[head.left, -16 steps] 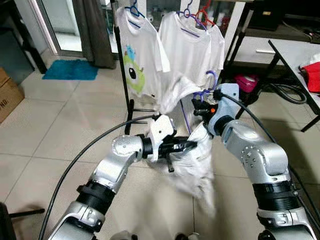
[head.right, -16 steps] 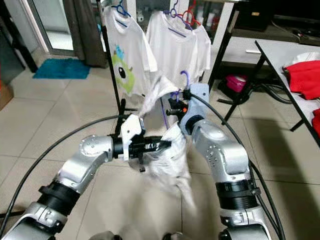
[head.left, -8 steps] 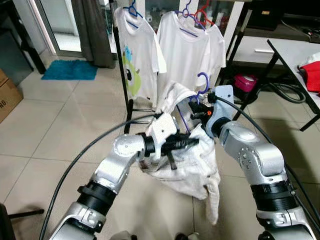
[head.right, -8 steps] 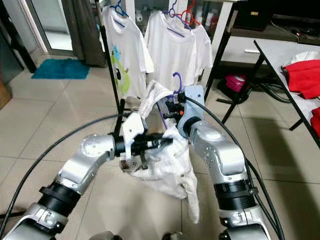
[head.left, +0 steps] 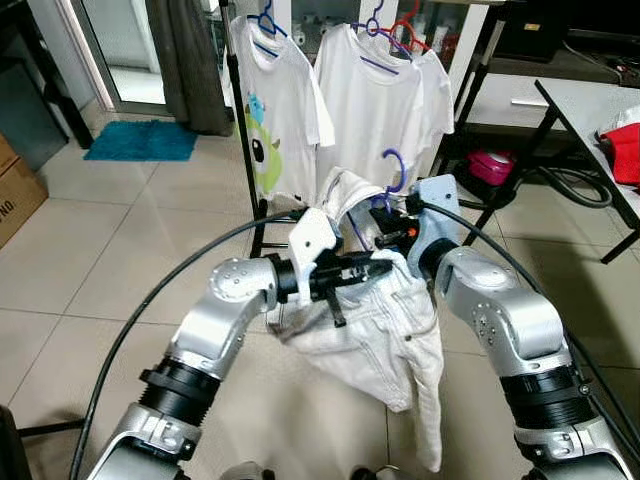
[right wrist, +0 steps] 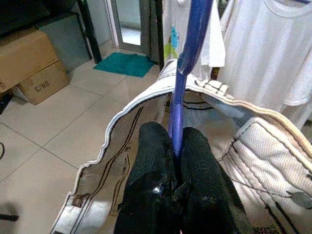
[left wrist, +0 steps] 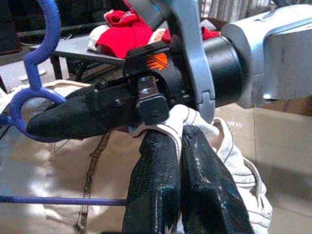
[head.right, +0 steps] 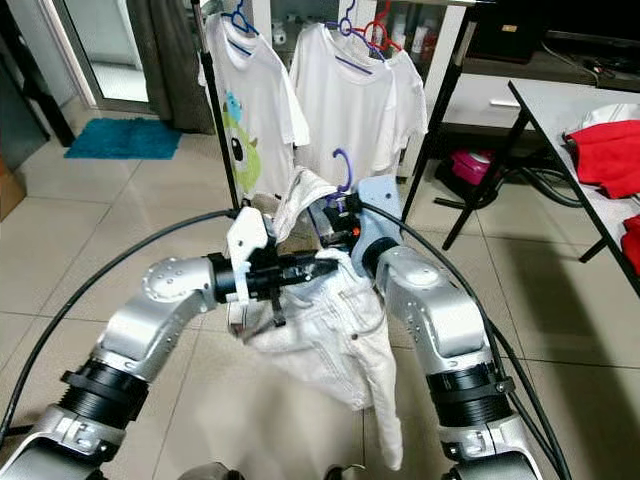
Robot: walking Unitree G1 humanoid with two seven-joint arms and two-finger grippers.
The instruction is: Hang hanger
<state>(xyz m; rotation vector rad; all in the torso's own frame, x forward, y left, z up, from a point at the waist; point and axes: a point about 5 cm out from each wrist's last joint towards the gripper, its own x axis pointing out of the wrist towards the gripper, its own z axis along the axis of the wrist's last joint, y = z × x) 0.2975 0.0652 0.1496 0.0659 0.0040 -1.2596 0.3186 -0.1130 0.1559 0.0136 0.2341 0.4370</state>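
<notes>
A thin purple hanger (right wrist: 183, 83) with a curled hook is pinched by the right gripper (right wrist: 173, 146). A white stitched denim jacket drapes from it, upper edge clamped by the left gripper (left wrist: 178, 141), before a black clothes rack (head.left: 243, 150).

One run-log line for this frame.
left claw: shut on white garment | right claw: shut on purple hanger | rack: ahead
</notes>
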